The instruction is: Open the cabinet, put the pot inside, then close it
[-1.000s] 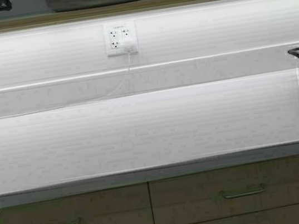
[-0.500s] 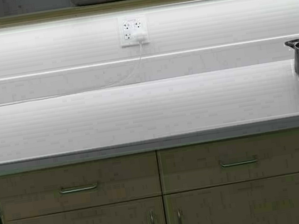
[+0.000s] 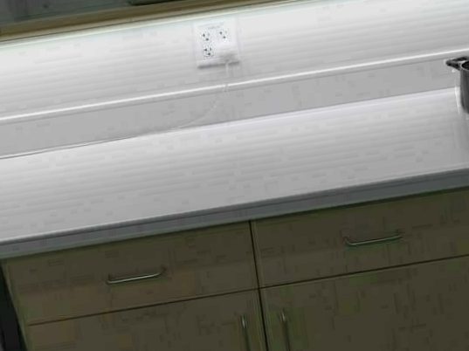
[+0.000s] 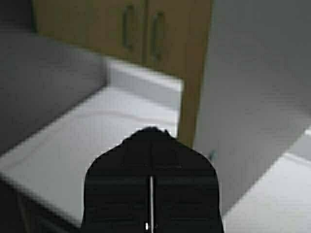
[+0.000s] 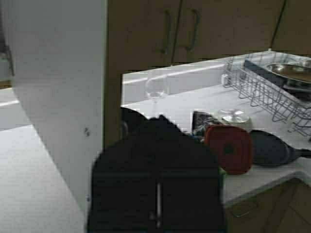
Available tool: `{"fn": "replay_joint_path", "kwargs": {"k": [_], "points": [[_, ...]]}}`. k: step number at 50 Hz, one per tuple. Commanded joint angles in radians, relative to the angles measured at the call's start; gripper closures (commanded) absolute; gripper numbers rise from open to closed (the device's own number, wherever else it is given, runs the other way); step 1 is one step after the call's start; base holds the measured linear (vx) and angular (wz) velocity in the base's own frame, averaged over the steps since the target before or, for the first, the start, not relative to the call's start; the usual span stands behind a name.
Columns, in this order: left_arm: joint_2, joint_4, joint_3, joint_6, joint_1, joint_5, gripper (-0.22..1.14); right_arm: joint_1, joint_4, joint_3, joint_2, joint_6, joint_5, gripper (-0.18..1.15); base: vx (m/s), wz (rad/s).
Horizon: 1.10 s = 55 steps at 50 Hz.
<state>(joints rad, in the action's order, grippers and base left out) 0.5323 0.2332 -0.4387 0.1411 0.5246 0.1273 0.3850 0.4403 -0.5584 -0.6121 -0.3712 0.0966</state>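
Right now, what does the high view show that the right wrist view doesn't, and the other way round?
Only the high view shows the wall outlet with its white cable, and the drawers under the counter. Only the right wrist view shows the right end effector, shut, a wine glass, a dish rack, a red lid and a dark pan. Both show the white counter.
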Motion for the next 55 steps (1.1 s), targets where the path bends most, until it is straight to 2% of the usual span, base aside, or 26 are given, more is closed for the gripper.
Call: {"fn": "replay_joint_path", "kwargs": {"k": [1,11,19,26,38,47,55], "points": [[-0.084,0.005,0.164,-0.012,0.003,0.017,0.88,0.005,0.0,0.118,0.107,0.002,0.002,0.9,-0.04,0.04],[-0.247,0.005,0.324,-0.044,0.003,0.018,0.88,0.009,0.0,0.262,0.27,0.0,-0.003,0.9,-0.02,0.02],[-0.362,0.009,0.382,-0.052,-0.015,0.018,0.88,0.005,-0.002,0.356,0.368,0.0,-0.005,0.9,0.0,0.0],[-0.376,0.009,0.374,-0.052,-0.067,0.021,0.88,-0.009,-0.002,0.41,0.442,0.0,-0.009,0.9,0.01,-0.01],[-0.362,0.009,0.356,-0.051,-0.19,0.028,0.88,-0.112,-0.002,0.433,0.479,-0.002,-0.011,0.9,0.02,0.0],[-0.29,0.006,0.288,-0.044,-0.325,0.04,0.88,-0.255,-0.002,0.393,0.413,0.002,-0.009,0.9,0.0,0.01],[-0.176,-0.012,0.179,-0.041,-0.373,0.038,0.88,-0.376,0.0,0.311,0.296,0.002,0.0,0.91,-0.02,0.02]]}}
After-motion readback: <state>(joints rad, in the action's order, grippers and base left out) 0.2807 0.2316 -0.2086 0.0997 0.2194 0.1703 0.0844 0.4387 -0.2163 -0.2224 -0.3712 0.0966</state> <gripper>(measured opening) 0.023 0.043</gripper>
